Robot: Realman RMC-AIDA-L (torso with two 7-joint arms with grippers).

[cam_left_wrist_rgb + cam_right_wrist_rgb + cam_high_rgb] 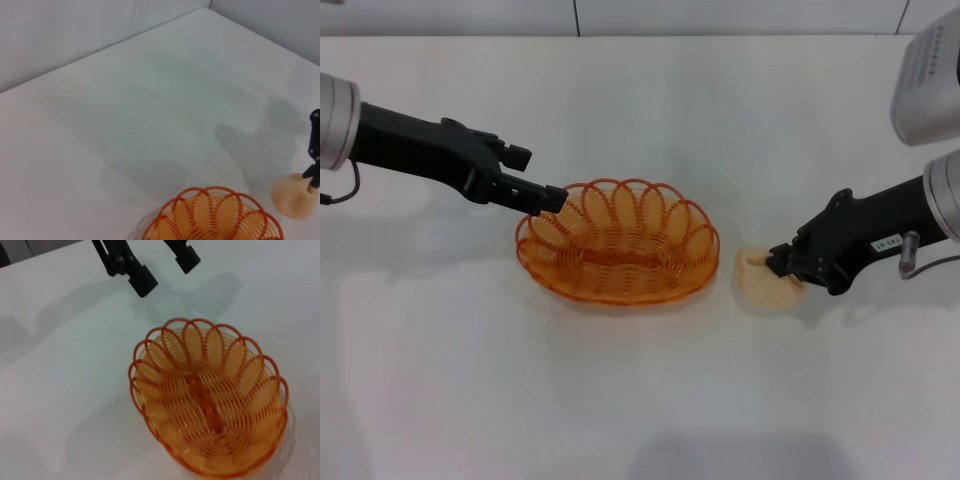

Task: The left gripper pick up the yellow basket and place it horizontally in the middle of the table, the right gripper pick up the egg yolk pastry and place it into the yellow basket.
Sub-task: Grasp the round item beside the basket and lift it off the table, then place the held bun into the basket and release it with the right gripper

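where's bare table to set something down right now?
Bare: the table in front of the yellow basket, and the strip behind it to the wall. Crowded: the left gripper, jaws open, at the basket's left rim; the right gripper on the egg yolk pastry beside the basket's right end.

The yellow basket (618,243) is seen lying flat near the middle of the table (640,400), long side across. The left gripper (536,178) is held just at the basket's left rim, fingers parted, one above the other; whether the lower one touches the wire cannot be told. Over on the right, the egg yolk pastry (764,283) is held up off the tabletop just beside the basket, and the right gripper (782,263) is closed onto its right edge.
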